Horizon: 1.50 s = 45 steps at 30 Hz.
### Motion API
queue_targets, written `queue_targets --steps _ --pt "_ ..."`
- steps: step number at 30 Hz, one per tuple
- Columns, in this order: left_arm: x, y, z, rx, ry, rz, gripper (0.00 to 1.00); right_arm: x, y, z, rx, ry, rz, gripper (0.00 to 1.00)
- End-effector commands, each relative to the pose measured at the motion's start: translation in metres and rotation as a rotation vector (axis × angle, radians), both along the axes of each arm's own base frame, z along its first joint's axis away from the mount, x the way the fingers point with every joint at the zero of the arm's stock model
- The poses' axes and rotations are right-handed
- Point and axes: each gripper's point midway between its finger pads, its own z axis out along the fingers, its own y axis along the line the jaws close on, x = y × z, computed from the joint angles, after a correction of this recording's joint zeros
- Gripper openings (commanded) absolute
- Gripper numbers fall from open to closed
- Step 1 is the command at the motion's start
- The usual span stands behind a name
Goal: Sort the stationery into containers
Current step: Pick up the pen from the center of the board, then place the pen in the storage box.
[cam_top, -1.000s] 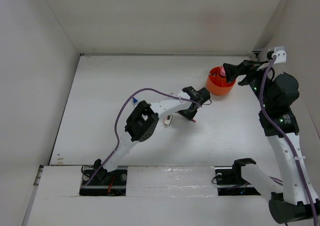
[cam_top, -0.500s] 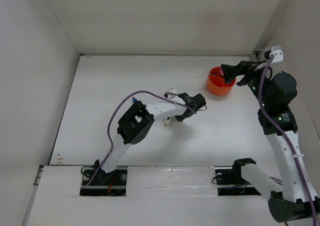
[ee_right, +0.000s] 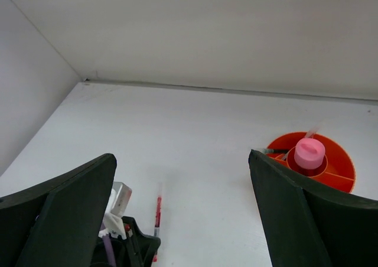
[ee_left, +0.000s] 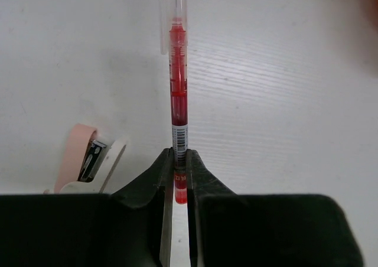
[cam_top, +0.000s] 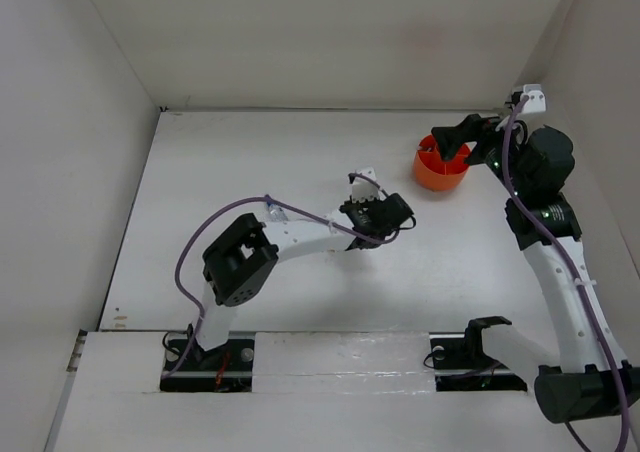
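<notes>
A red pen [ee_left: 179,95] with a clear tip is clamped by its lower end in my shut left gripper [ee_left: 179,160], pointing straight ahead, low over the white table. From above, the left gripper [cam_top: 395,213] sits mid-table, left of and nearer than the round orange tub [cam_top: 440,175]. My right gripper [cam_top: 452,142] hovers over the tub's far rim, wide open and empty. In the right wrist view the tub [ee_right: 339,160] holds a pink-capped tube [ee_right: 310,153] in its centre cup, and the red pen [ee_right: 157,211] shows ahead of the left gripper [ee_right: 139,246].
A small pink and white item [ee_left: 88,160] lies on the table just left of the left fingers. A blue-capped tube [cam_top: 271,203] lies beside the left forearm, partly under its purple cable. White walls close the table at the back and on both sides.
The left arm's elbow has swung down and to the left while its gripper stayed mid-table, still holding the pen. The right gripper has drifted slightly left over the tub.
</notes>
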Motion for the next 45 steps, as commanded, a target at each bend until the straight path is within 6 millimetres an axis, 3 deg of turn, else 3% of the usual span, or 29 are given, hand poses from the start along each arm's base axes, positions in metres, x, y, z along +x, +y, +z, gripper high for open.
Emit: queue_targets --steps 1,4,6,9,10,11,13,14,17,22,23,28,34,37,38,40,41,43,44,45 --pt "0.007 -0.024 0.076 -0.078 -0.186 -0.117 0.0 0.0 0.007 0.026 0.025 -0.078 0.053 1.0" --pt "-0.007 -0.036 0.118 -0.081 -0.279 -0.206 0.0 0.004 0.015 0.022 0.046 -0.075 0.13 1.0" --pt "-0.012 -0.032 0.128 -0.055 -0.308 -0.25 0.0 -0.002 0.028 0.025 0.056 -0.103 0.233 1.0" --pt "-0.025 -0.04 0.162 -0.174 -0.356 -0.327 0.0 -0.008 0.042 0.022 0.053 -0.114 0.328 1.0" --pt "-0.03 -0.036 0.157 -0.173 -0.359 -0.355 0.0 -0.011 0.044 0.022 0.06 -0.108 0.347 1.0" --pt "-0.033 -0.034 0.183 -0.233 -0.411 -0.376 0.0 -0.011 0.046 0.019 0.065 -0.106 0.362 1.0" --pt "-0.039 -0.031 0.189 -0.253 -0.433 -0.419 0.0 -0.012 0.048 0.019 0.072 -0.113 0.372 1.0" --pt "-0.042 -0.028 0.204 -0.281 -0.456 -0.43 0.0 -0.013 0.049 0.015 0.082 -0.097 0.384 1.0" --pt "-0.044 -0.023 0.211 -0.259 -0.485 -0.463 0.0 -0.021 0.06 0.014 0.106 -0.102 0.468 1.0" --pt "-0.048 -0.019 0.224 -0.27 -0.53 -0.497 0.0 -0.021 0.079 -0.013 0.137 -0.049 0.525 1.0" --pt "-0.049 -0.019 0.224 -0.27 -0.53 -0.497 0.0 -0.021 0.079 -0.009 0.134 -0.069 0.527 1.0" --pt "-0.053 -0.024 0.233 -0.281 -0.546 -0.548 0.0 -0.028 0.11 -0.023 0.16 -0.028 0.61 1.0" --pt "-0.059 -0.026 0.24 -0.304 -0.555 -0.565 0.0 -0.016 0.123 -0.031 0.165 0.001 0.601 0.96" --pt "-0.059 -0.026 0.24 -0.304 -0.555 -0.565 0.0 -0.012 0.129 -0.035 0.172 0.012 0.612 0.86" --pt "-0.059 -0.026 0.24 -0.304 -0.555 -0.565 0.0 -0.012 0.129 -0.031 0.172 0.002 0.613 0.72" --pt "-0.058 -0.025 0.24 -0.301 -0.557 -0.556 0.0 -0.01 0.129 -0.034 0.172 0.011 0.612 0.54" --pt "-0.057 -0.023 0.235 -0.29 -0.553 -0.549 0.0 -0.012 0.132 -0.034 0.172 0.012 0.621 0.37" --pt "-0.056 -0.022 0.236 -0.286 -0.555 -0.539 0.0 -0.012 0.132 -0.034 0.18 0.017 0.621 0.24" --pt "-0.054 -0.019 0.233 -0.28 -0.559 -0.522 0.0 -0.012 0.132 -0.034 0.18 0.017 0.621 0.08" --pt "-0.053 -0.016 0.237 -0.283 -0.567 -0.512 0.0 -0.012 0.132 -0.034 0.18 0.017 0.621 0.02"
